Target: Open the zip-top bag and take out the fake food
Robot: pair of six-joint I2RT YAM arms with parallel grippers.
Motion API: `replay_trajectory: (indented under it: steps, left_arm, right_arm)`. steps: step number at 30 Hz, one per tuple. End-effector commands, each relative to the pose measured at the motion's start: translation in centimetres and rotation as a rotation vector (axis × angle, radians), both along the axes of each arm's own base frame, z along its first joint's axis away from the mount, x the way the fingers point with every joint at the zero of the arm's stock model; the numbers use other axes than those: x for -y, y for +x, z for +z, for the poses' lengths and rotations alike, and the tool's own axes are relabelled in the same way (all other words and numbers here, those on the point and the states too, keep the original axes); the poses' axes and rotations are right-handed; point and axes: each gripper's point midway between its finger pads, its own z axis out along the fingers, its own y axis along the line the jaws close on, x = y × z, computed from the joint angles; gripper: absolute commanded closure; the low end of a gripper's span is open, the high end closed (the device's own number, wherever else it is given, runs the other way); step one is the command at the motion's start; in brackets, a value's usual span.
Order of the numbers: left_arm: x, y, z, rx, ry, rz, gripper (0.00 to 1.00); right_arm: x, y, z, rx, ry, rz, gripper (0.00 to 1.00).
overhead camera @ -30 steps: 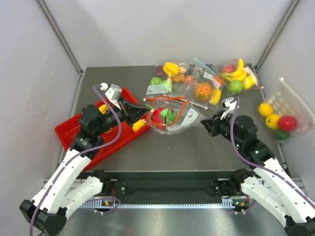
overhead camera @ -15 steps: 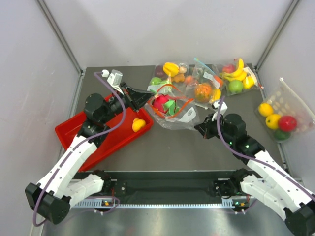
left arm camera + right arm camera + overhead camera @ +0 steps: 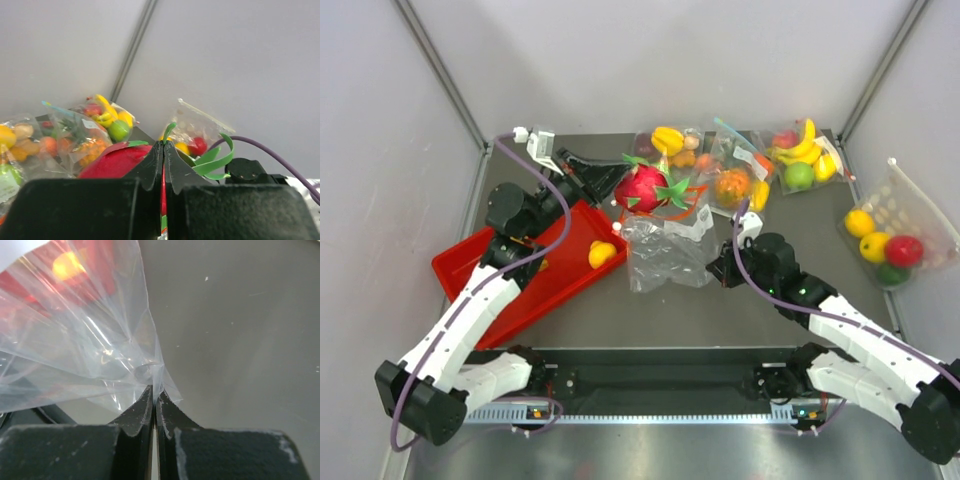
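Observation:
The zip-top bag [image 3: 665, 252] lies crumpled and clear mid-table, its red-orange zip strip [image 3: 688, 203] at the far end. My left gripper [image 3: 620, 185] is shut on a green tip of the pink-red dragon fruit [image 3: 642, 188] and holds it in the air behind the bag. In the left wrist view the gripper [image 3: 163, 145] pinches that tip, with the fruit [image 3: 112, 161] to its left. My right gripper [image 3: 717, 270] is shut on the bag's near right corner; the right wrist view shows it [image 3: 155, 390] pinching the plastic [image 3: 75, 340]. The small yellow-orange fruit [image 3: 601, 253] sits in the red tray [image 3: 470, 265]. The banana is in the clear bag at the back right.
Three other clear bags of fruit [image 3: 665, 155], [image 3: 735, 180], [image 3: 800, 155] lie along the back edge. A dotted pouch [image 3: 895, 225] with fruit stands at the right wall. The red tray lies under my left arm.
My left gripper has lifted the dragon fruit out of the bag, up and toward the back. The bag has collapsed flat. My right gripper has shifted left, still holding the bag.

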Motion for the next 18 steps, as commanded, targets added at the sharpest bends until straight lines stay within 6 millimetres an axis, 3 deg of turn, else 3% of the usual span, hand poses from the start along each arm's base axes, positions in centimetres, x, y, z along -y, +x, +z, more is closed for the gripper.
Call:
replay_trajectory:
  steps: [1, 5, 12, 18]
  left_arm:
    - [-2.7, -0.6, 5.9, 0.160, -0.092, 0.137, 1.00]
    - [-5.1, 1.3, 5.9, 0.151, -0.103, 0.274, 1.00]
    - [-4.7, 3.5, 4.6, 0.118, -0.183, 0.254, 1.00]
    - [-6.6, 5.3, 3.0, 0.083, -0.075, 0.419, 1.00]
  right_arm:
    - [-0.2, 1.4, 2.1, 0.060, 0.019, -0.051, 1.00]
    - [-0.2, 1.1, 1.3, 0.044, 0.014, -0.045, 1.00]
    - [-1.6, 0.5, 2.4, 0.058, 0.077, 0.021, 1.00]
    - [0.4, 0.7, 2.2, 0.067, 0.011, -0.055, 1.00]
